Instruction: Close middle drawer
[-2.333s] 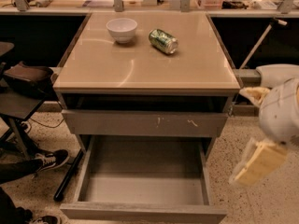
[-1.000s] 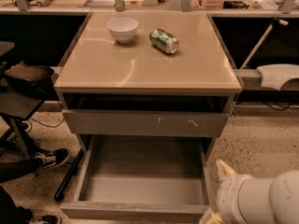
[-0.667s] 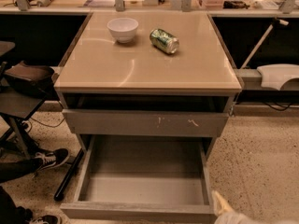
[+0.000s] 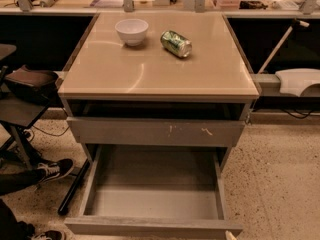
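The middle drawer [image 4: 150,227] is pulled far out of the grey cabinet at the bottom of the camera view. Its plain grey front sits near the lower edge, and its shallow tray [image 4: 155,194] is empty. Above it is a grey drawer front with pale scratch marks [image 4: 156,132], nearly flush, with a dark gap over it. Only a small pale tip of my gripper [image 4: 230,235] shows at the bottom edge, just left of the open drawer's front right corner. The rest of the gripper is out of view.
A white bowl [image 4: 131,31] and a green can [image 4: 176,43] lying on its side rest on the beige cabinet top [image 4: 150,76]. A person's shoe [image 4: 54,169], a chair [image 4: 25,96] and a black pole [image 4: 73,191] are on the left. A white object [image 4: 297,80] lies at right.
My arm dropped from beside the cabinet's right side down past the drawer's front right corner and almost out of view. The drawers have not moved.
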